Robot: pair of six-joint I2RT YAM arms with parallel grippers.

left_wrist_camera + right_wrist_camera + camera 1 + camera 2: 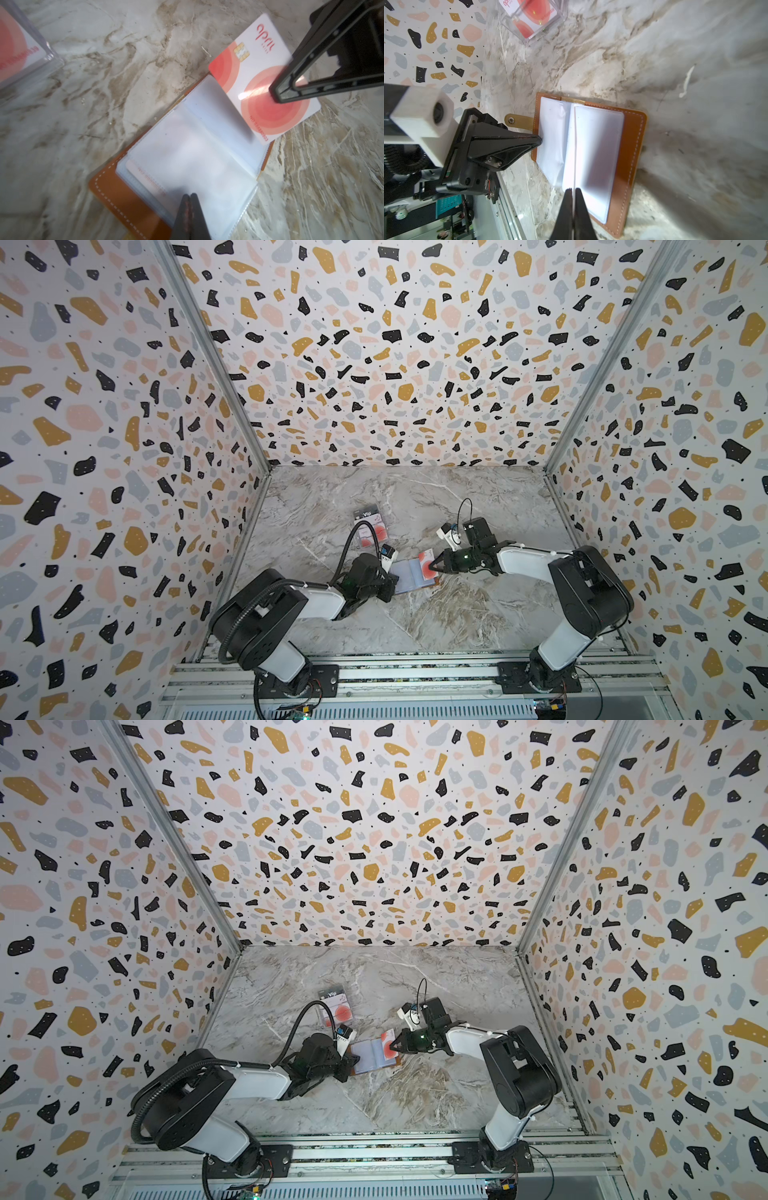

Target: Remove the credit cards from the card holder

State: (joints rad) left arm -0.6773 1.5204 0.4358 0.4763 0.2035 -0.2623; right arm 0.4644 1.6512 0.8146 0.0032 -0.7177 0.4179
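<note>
Two grippers, both working the holder (631, 145), which lies open on the table (457, 614), mid-scene. Clear case (550, 27) with cards (535, 8) sits far-left of it, apart. Left gripper (189, 196): jaws together, tip on the sleeves' left edge; pinch or press, can't tell. Card (259, 68), white with red circles, is fully out of the sleeve, above the right part of the holder. Right gripper (573, 190) clamped on that card.
</note>
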